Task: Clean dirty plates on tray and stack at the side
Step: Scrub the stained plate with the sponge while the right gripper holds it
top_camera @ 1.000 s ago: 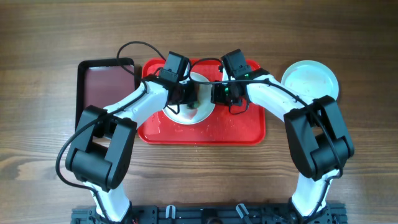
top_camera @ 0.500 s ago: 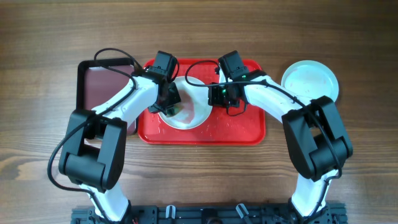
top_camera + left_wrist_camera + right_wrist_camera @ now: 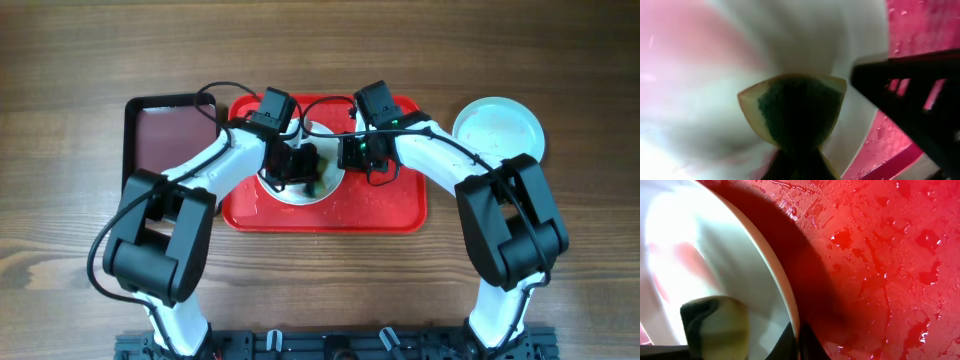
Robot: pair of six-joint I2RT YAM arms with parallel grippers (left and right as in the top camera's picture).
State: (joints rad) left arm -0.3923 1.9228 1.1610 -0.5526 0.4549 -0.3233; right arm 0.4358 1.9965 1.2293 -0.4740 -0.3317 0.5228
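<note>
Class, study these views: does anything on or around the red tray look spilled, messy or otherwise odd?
Yes. Droplets and small puddles of liquid lie scattered over the tray, clearest in the right wrist view. The white plate on it carries a faint red smear near the sponge.

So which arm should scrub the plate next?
Left. The left arm has jaws shut on the sponge over the white plate; the right arm only pinches its rim.

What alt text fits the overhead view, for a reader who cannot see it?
Two white robot arms meet over a white plate on a red tray: the left gripper holds a sponge to it, the right gripper pinches its rim. A pale blue plate sits right, a maroon tray left.
</note>
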